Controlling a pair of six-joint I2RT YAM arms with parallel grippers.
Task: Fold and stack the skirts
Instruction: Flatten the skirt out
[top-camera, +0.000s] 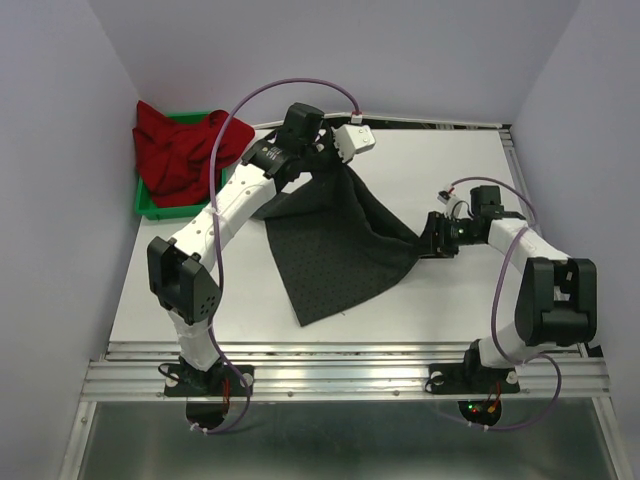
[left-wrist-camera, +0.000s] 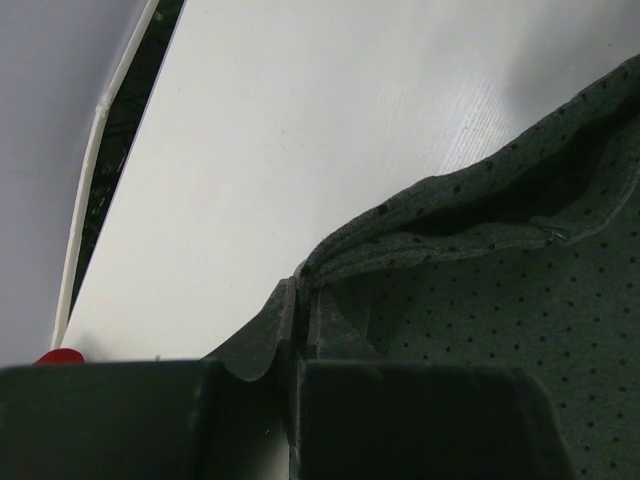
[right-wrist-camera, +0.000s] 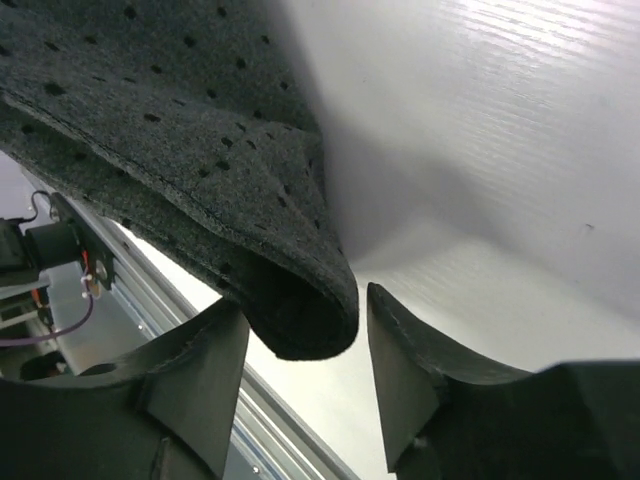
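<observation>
Charcoal skirt (top-camera: 340, 250) mid-table, half lifted, not yet folded. My left gripper (left-wrist-camera: 296, 385) pinched tight on its far edge. My right gripper (right-wrist-camera: 305, 305) parted around its right corner, not clamping. Red skirt (top-camera: 175, 150) heaped in bin (top-camera: 150, 208), far left, unfolded. No fold finished; both folds and stacking left.

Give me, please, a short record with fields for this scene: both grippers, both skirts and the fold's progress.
left gripper: shut on the far edge of the dotted dark skirt
right gripper: open, that skirt's right corner between its fingers, unclamped
dotted dark skirt: partly spread on the table, far edge raised
red skirt: bunched in the green bin, far left
progress: nothing folded or stacked yet
</observation>
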